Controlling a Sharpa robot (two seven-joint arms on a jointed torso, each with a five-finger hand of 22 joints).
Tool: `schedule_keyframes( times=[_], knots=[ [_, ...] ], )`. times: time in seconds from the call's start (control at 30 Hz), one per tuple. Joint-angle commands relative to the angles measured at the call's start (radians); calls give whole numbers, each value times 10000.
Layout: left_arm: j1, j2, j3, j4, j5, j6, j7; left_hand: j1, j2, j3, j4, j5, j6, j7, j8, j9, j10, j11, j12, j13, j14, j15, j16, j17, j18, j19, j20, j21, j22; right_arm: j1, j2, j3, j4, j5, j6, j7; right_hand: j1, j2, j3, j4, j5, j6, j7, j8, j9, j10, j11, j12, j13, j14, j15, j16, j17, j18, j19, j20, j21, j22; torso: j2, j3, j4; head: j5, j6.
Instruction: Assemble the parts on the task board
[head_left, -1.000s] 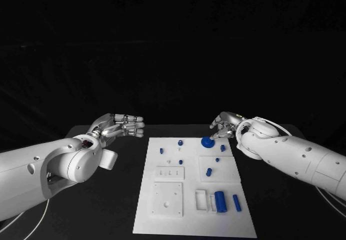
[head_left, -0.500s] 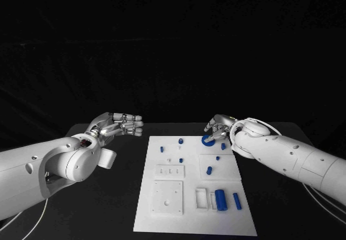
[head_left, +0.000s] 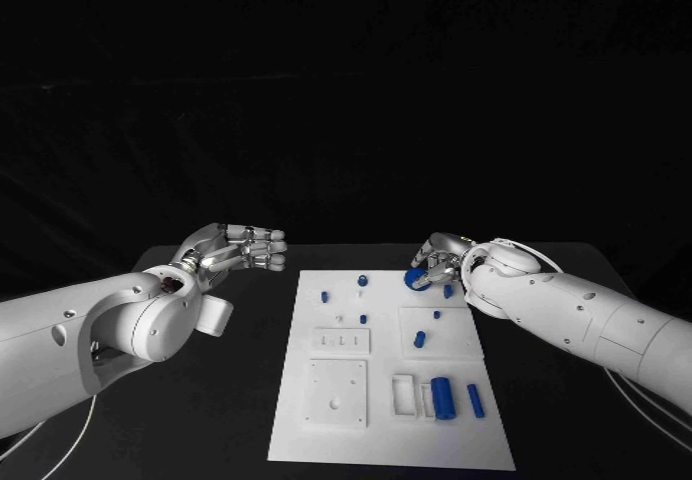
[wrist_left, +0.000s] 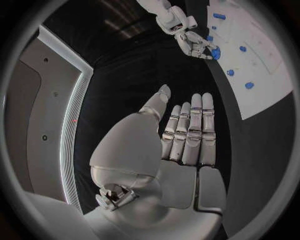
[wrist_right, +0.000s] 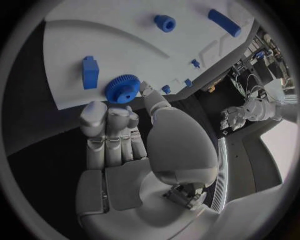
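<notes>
The right hand (head_left: 440, 262) reaches for a blue gear (wrist_right: 122, 89) at the board's (head_left: 329, 440) far right corner, upper right of centre in the head view. Not yet held, the gear lies flat on the board, its bore facing partly toward the camera; its axis is upright. The left hand (head_left: 238, 250) hovers empty, fingers straight and side by side, over the table (head_left: 216, 420) left of the board, out of the way.

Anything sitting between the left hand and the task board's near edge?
No. In the head view, bare black table separates the left hand from the task board; the hand holds nothing. The right hand reaches for the blue gear.
</notes>
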Motion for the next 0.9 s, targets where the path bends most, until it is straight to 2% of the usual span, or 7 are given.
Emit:
schedule_keyframes(
  times=[0.03,0.37,0.53,0.9],
  knots=[
    [12,6,8,11,-72,169,24,23,-96,38,-9,20,-72,-2,-41,8,-69,-25,33,17,-79,8,-31,-7,-27,-76,-19,44,3,-11,8,2,-36,-183,172,2,-20,50,99,7,14,61,6,10,8,75,-17,74,46,76,17,52,36,-25,506,64,96,1104,2,-2,-4,-4,-11],
    [12,-2,8,18,-86,181,9,23,-96,38,-9,20,-72,-2,-41,8,-69,-25,33,17,-79,8,-31,-7,-27,-76,-19,44,3,-43,39,-1,-204,-196,242,-36,-115,58,414,-118,110,93,6,8,6,74,-22,76,75,89,15,39,150,-26,476,61,181,1105,-2,4,-6,7,-20],
    [12,-9,8,17,-87,183,3,23,-96,38,-9,20,-72,-2,-41,8,-69,-25,33,17,-79,8,-31,-7,-27,-76,-19,44,3,-56,73,-3,-322,-193,248,-33,-166,90,658,-162,-2,114,7,11,7,75,-25,70,77,95,13,26,180,-31,471,63,223,1111,0,0,-5,-11,-18],
    [12,-16,7,35,-98,190,-4,23,-96,38,-9,20,-72,-2,-41,8,-69,-25,33,17,-79,8,-31,-7,-27,-76,-19,44,3,-94,232,-44,-484,-131,349,-20,-226,110,707,-145,6,157,2,14,8,87,-28,83,89,98,12,33,206,-34,468,62,248,1116,0,2,0,-5,-44]
  ],
)
